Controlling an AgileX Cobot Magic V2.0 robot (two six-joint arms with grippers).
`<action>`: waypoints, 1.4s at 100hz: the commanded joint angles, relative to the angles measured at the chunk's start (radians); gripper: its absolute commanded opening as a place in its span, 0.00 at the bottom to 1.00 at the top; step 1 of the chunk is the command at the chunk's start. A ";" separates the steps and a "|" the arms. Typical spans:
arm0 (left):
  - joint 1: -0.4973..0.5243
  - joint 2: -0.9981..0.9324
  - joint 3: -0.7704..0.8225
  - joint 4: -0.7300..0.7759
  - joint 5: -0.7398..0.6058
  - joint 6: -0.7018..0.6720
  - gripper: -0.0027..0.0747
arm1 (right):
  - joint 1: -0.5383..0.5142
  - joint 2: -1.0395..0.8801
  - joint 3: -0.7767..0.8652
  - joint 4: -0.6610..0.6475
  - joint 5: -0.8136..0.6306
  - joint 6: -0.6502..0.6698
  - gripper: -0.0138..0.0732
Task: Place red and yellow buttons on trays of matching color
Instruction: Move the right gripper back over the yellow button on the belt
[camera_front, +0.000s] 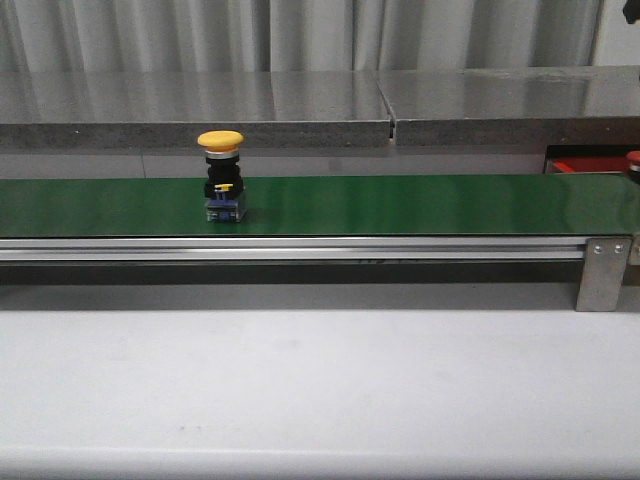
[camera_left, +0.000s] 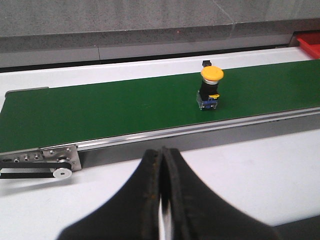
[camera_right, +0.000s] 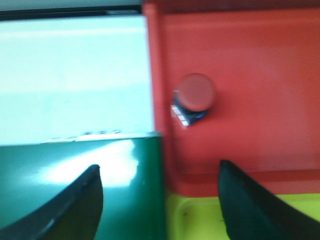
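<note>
On the left part of the long green conveyor belt (camera_front: 400, 205) a push button with a yellow mushroom cap (camera_front: 220, 139) stands upright, with a black body and a small blue base under the cap. It rests on the belt surface, well to the left of the belt's middle in the front view, and nothing touches it. Along the near edge of the belt runs a silver aluminium rail (camera_front: 300, 248), which ends at a metal bracket (camera_front: 603, 272) on the right. In front of it lies the pale grey table top (camera_front: 300, 390).

From the left wrist view, the left gripper (camera_left: 162, 200) hangs over the table on the near side of the belt. Its two black fingers (camera_left: 142, 195) are pressed together with almost no gap, and they hold nothing. The yellow button is beyond the rail and off to one side of the fingertips, clearly apart from them.

At the far right end of the belt, a corner of the bright red-orange shallow tray (camera_front: 575, 166) shows in the front view. The right wrist view looks down on this tray, where a push button with a red round cap (camera_right: 196, 95) stands near the tray's wall, just beside the end of the belt. The right gripper (camera_right: 160, 190) hovers above with its dark fingers (camera_right: 240, 200) spread wide and empty; the red button lies between their lines but ahead of the tips. A yellow-green tray (camera_right: 210, 220) lies edge to edge with the red one.
</note>
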 joint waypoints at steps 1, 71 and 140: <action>-0.009 0.010 -0.025 -0.022 -0.067 -0.004 0.01 | 0.047 -0.121 0.012 0.001 -0.054 -0.013 0.73; -0.009 0.010 -0.025 -0.022 -0.067 -0.004 0.01 | 0.468 -0.194 0.014 0.019 0.047 -0.077 0.86; -0.009 0.010 -0.025 -0.022 -0.067 -0.004 0.01 | 0.624 0.104 -0.205 0.202 0.149 -0.289 0.86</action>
